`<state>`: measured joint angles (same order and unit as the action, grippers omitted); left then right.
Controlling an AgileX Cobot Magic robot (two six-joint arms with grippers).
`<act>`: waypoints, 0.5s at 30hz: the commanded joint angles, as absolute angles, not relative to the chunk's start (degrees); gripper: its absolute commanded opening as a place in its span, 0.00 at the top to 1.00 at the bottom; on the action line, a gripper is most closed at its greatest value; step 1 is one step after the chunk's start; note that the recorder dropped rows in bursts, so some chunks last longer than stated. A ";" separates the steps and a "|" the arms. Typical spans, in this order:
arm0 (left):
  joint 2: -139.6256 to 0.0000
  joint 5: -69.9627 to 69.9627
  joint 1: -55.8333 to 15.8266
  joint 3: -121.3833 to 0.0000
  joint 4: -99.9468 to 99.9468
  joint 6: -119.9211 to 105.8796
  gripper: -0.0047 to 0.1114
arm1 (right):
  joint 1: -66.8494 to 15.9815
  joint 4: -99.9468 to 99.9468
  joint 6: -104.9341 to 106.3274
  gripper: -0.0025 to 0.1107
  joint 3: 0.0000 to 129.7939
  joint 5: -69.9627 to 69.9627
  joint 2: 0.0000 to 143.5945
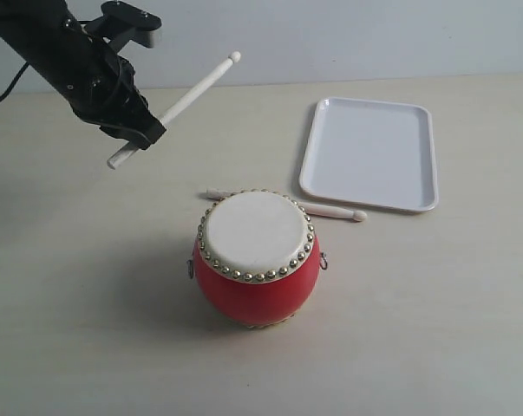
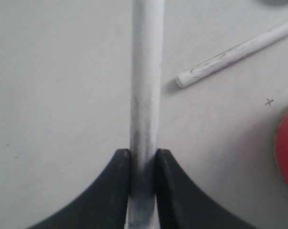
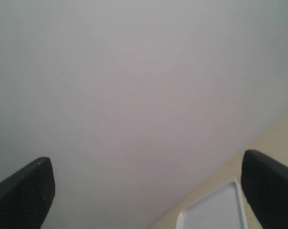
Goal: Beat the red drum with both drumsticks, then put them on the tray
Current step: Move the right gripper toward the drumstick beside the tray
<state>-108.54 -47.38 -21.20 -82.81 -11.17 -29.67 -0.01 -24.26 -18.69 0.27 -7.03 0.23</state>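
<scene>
Left gripper (image 1: 133, 130) clamps slim pale wooden drumstick (image 1: 192, 94) near its butt, raised left of glossy red barrel drum (image 1: 257, 282). Should land tip mid-drumhead, clear of brass studs (image 1: 244, 276). Right gripper (image 3: 146, 162) gaping, empty.

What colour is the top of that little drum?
Cream-white, ringed by brass studs; the drumhead shows best in the exterior view.

A drumstick (image 1: 330, 211) lies behind the drum (image 1: 257, 260), the tray (image 1: 369, 152) farther right.

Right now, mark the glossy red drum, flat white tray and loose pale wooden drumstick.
red drum (image 1: 257, 299): exterior view, red body.
white tray (image 1: 369, 152): exterior view, bare floor.
loose drumstick (image 1: 335, 211): exterior view, shaft.
</scene>
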 commanded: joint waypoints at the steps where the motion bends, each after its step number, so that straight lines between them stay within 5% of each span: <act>1: -107.95 -46.62 -21.12 -82.64 -11.89 -29.71 0.96 | 0.30 -23.76 -18.19 0.05 0.00 1.26 0.00; 15: -107.95 -46.62 -21.12 -82.64 -14.60 -32.82 0.96 | 0.30 -22.31 -20.26 0.07 0.00 7.86 0.00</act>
